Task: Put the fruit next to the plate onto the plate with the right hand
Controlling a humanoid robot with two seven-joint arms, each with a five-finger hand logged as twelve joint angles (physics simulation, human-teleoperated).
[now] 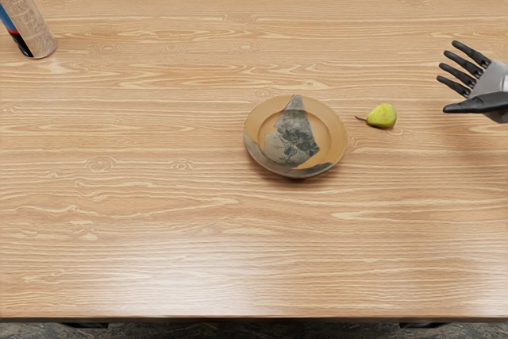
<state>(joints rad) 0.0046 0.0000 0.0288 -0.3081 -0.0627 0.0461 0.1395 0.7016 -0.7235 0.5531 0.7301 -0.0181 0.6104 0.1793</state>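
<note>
— What's it working up to?

— The reach, I'd say. Over on the far left the can (25, 15) stands in the corner, well out of the way. The plate (333, 134) sits mid-table. The pear (382, 115) lies on the wood just beside it, to its right and not touching. At the right edge the right hand (476, 85) hovers with its fingers (460, 61) spread wide, holding nothing, some way short of the fruit.

— How would you go about it?

— Come in over the pear from above. Close around the fat body, not the little stem, which points toward the plate. Go gently, because a rounded thing like that could roll off. Then lift it clear of the rim and set it down near the middle.

— And the surfaces?

— The can is a shiny metal cylinder with red and blue on its side. The table (159, 220) is pale wood with long wavy grain and a soft sheen. The plate is round and shallow, ochre-glazed, with a mottled grey patch across the middle. The pear is small, smooth and yellow-green. The hand looks hard, with dark jointed fingers on a grey palm.
</note>
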